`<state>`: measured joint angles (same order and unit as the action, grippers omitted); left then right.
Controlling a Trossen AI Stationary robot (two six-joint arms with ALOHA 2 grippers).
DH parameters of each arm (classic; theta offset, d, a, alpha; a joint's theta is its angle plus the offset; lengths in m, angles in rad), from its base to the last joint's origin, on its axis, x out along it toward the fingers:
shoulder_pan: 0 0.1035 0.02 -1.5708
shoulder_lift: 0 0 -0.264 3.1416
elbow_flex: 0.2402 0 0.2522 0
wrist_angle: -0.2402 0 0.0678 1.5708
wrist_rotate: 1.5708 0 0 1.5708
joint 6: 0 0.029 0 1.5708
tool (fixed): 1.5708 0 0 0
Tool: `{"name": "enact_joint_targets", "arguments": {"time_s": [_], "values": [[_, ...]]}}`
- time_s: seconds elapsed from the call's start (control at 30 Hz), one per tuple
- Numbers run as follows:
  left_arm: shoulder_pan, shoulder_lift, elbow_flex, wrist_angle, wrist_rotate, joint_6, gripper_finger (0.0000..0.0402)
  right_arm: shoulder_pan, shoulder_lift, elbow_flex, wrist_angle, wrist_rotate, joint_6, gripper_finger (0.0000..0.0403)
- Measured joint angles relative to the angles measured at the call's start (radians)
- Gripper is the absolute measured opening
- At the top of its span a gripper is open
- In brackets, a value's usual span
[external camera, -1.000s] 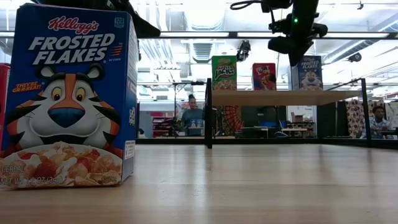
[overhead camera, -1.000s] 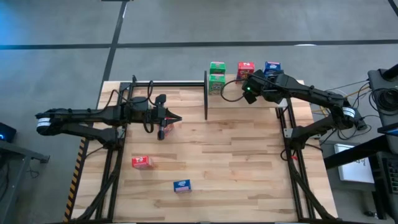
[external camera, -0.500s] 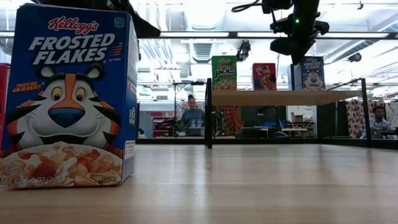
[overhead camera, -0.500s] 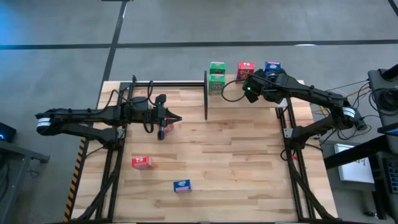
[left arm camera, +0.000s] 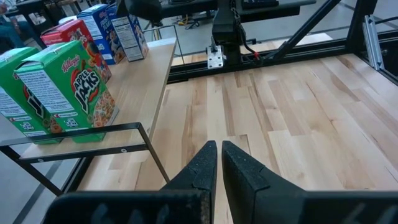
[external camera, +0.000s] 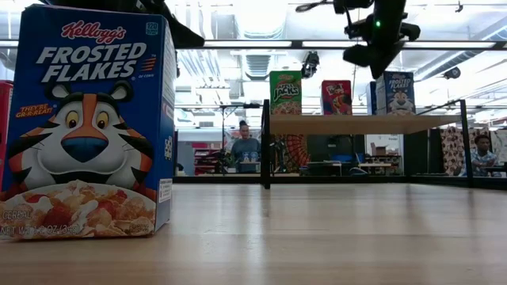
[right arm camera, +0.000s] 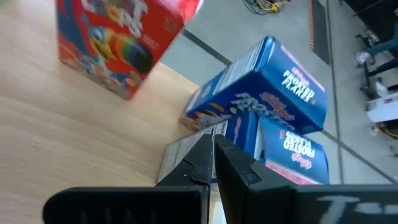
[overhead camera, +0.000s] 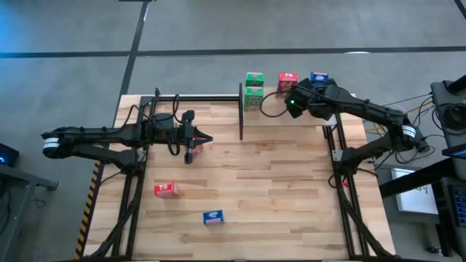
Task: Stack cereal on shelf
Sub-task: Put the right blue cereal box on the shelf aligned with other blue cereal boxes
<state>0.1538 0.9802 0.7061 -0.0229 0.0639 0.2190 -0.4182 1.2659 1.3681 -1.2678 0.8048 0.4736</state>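
Observation:
The shelf (overhead camera: 291, 109) stands at the table's far right and carries green cereal boxes (overhead camera: 253, 86), a red one (overhead camera: 287, 79) and blue ones (overhead camera: 318, 77), all upright on their bases. My right gripper (right arm camera: 210, 144) is shut and hovers over the shelf just in front of the blue boxes (right arm camera: 267, 87), beside the red box (right arm camera: 118, 50). My left gripper (left arm camera: 219, 152) is shut on nothing above the table's left middle and points toward the shelf (left arm camera: 146, 74). A red box (overhead camera: 166, 189) and a blue box (overhead camera: 212, 217) sit on the tabletop near the front. My right gripper has its shut fingertips close to the upper part of the blue boxes (right arm camera: 198, 123), coming at a slant from above and the near side. Whether they touch a box, I cannot tell.
Black posts (overhead camera: 241, 110) and a rail (overhead camera: 196, 97) frame the shelf. The blue box on the table fills the left of the low view (external camera: 87, 119), with the red one at its edge (external camera: 4, 142). People sit in the room behind (external camera: 244, 146).

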Motion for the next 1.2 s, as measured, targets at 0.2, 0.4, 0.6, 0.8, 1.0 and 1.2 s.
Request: {"name": "enact_joint_targets", "arguments": {"time_s": [0.2, 0.4, 0.6, 0.8, 1.0, 1.2], "values": [[0.0, 0.0, 0.0, 0.0, 0.0, 0.0, 0.0007, 0.017, -0.003, 0.125, -0.003, -0.126, -0.001, 0.0009], [0.0, 0.0, 0.0, 0.0, 0.0, -0.016, 0.0007, 0.006, -0.003, 0.247, -0.041, -0.315, 0.068, 0.0009], [0.0, 0.0, 0.0, -0.001, 0.0, -0.022, 0.0007, -0.012, -0.003, 0.295, -0.238, -0.517, 0.13, 0.0009], [0.0, 0.0, 0.0, 0.001, 0.0, -0.019, 0.0007, -0.015, -0.031, 0.226, -0.273, -0.485, 0.17, 0.0009], [-0.001, 0.0, 0.003, 0.003, 0.0, -0.019, 0.0007, -0.041, -0.032, 0.144, -0.281, -0.344, 0.17, 0.0009], [-0.001, 0.0, 0.003, 0.001, 0.0, -0.015, 0.0007, -0.083, -0.032, 0.078, -0.26, -0.274, 0.156, 0.0009]]}}
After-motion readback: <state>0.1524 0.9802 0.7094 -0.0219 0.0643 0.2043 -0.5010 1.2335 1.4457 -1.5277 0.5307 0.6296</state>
